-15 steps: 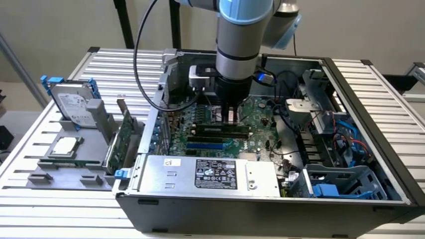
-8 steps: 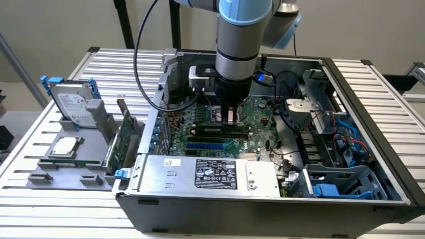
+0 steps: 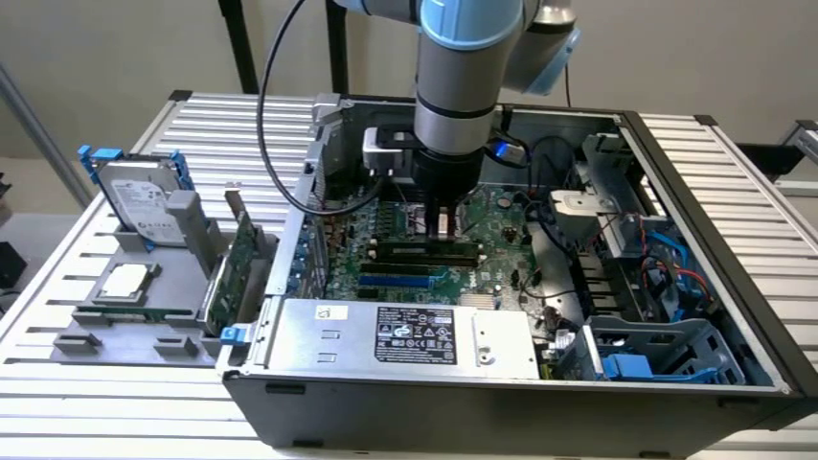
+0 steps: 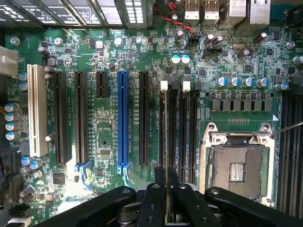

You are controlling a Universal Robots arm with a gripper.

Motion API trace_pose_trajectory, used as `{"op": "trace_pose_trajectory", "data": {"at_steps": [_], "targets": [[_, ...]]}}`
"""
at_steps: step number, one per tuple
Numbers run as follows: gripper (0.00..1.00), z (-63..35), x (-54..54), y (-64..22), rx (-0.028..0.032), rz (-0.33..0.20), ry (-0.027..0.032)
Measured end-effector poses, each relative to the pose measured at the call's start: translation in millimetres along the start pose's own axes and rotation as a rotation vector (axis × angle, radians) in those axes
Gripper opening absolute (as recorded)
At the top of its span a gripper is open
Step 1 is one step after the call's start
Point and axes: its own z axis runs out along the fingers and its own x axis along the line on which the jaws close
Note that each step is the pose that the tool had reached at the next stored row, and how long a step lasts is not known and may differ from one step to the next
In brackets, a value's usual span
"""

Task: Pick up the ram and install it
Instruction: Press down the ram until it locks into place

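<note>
My gripper point(image 3: 443, 213) reaches down into the open computer case point(image 3: 715, 287), just above the motherboard point(image 4: 109, 142). Its two black fingers point(image 4: 156, 198) are shut on the ram point(image 4: 165, 156). The ram shows edge-on in the wrist view as a thin strip between them. It stands upright and lines up with the first of the black memory slots point(image 4: 163, 118), the one with a white latch point(image 4: 164, 85) at its far end. Whether the ram touches the slot cannot be told. In the exterior view the ram point(image 3: 443, 227) is a long dark strip under the wrist.
A CPU socket point(image 4: 241, 165) lies beside the memory slots. A blue slot point(image 4: 123, 123) and a white slot point(image 4: 35, 111) lie on the other side. The power supply point(image 3: 409, 335) fills the case's near side. Outside on the exterior view's left are a green expansion card point(image 3: 233, 273) and a hard drive point(image 3: 141, 206).
</note>
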Motion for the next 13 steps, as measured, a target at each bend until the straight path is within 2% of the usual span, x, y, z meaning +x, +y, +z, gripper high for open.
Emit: {"op": "trace_pose_trajectory", "data": {"at_steps": [4,7,13], "targets": [[0.0,0.1,0.0,0.0,0.0003,0.008,0.0025],[0.0,0.2,0.0,0.0,0.0004,0.015,0.007],[0.0,3.3,0.0,0.0,0.0007,0.016,0.0079]]}}
